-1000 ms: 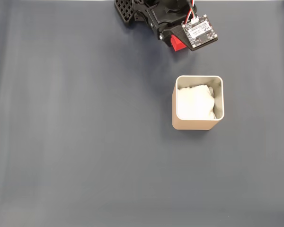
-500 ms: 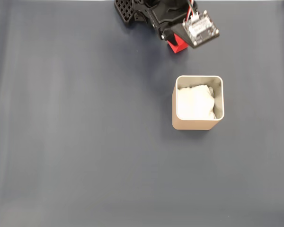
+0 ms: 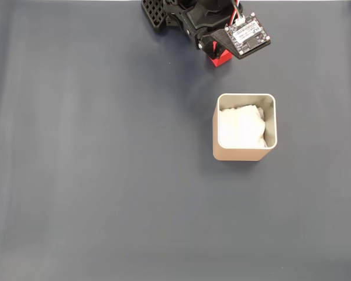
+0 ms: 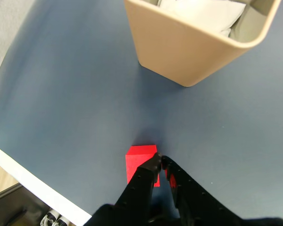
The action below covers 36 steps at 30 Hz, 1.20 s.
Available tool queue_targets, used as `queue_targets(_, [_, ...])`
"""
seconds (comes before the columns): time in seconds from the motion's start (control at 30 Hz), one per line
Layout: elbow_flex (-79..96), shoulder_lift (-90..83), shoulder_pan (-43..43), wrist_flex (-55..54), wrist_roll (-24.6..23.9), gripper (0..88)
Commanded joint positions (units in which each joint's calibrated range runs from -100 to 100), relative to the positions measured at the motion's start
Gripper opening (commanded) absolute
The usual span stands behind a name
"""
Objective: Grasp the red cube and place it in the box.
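Although the claw stands with its tips nearly pressed together over the red cube, the cube sits on the bench at their left in the wrist view, not between them. It lies near the bench's far edge; the box stands nearer, path unobstructed.

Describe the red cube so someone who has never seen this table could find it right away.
In the fixed view, start at the beige box with white padding on the dark grey table. Above it, near the top edge, the black gripper hangs over the red cube. It is the one bright red thing here.
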Motion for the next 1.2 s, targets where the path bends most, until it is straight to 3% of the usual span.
queue_targets(0.0, [-3.67,1.11,-0.2,0.66,0.24,0.2])
queue_targets(0.23, [-6.4,2.58,-0.2,1.07,0.2,2.0])
queue_targets(0.77, [-9.41,-3.04,1.37,7.31,0.63,33.1])
queue_targets(1.17, [-5.04,-5.12,3.92,1.48,2.0,37.3])
